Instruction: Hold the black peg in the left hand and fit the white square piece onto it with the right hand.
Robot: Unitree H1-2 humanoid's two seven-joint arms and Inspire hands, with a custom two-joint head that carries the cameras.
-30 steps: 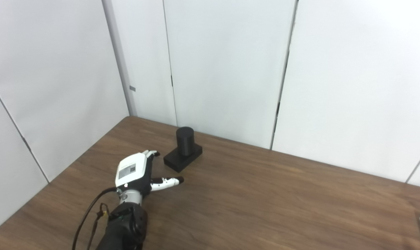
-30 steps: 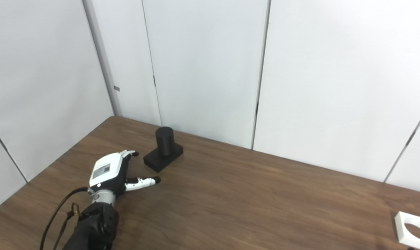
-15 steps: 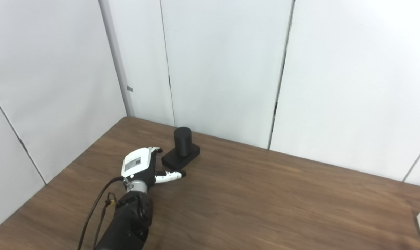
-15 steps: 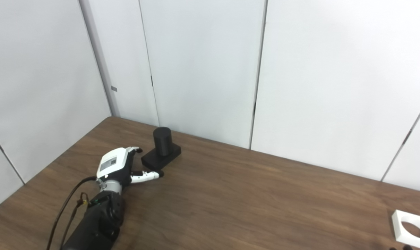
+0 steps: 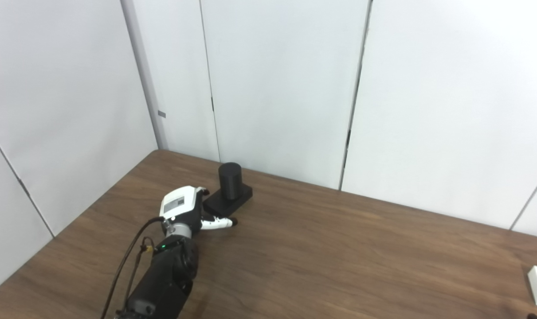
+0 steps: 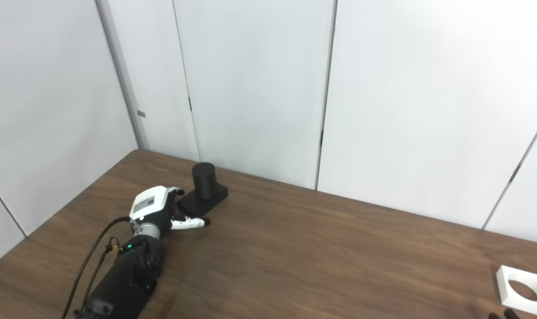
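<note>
The black peg (image 5: 229,178) stands upright on its black square base (image 5: 233,201) near the table's far left corner. My left hand (image 5: 182,207) lies right against the base's near-left side, open. Its fingers reach the base's left edge and its thumb (image 5: 217,223) stretches along the front; whether they touch is unclear. The white square piece (image 6: 523,290), with a round hole, lies flat at the table's near right. Only dark fingertips of my right hand (image 6: 501,315) show at the bottom edge, just in front of the piece.
The brown wooden table (image 5: 339,248) is bounded by white wall panels (image 5: 277,88) at the back and left, close behind the peg. A black cable (image 5: 126,266) runs along my left forearm.
My left hand has moved forward and up to the peg's base, thumb now along its front. Right fingertips have come in at the bottom edge. The camera has shifted slightly.
</note>
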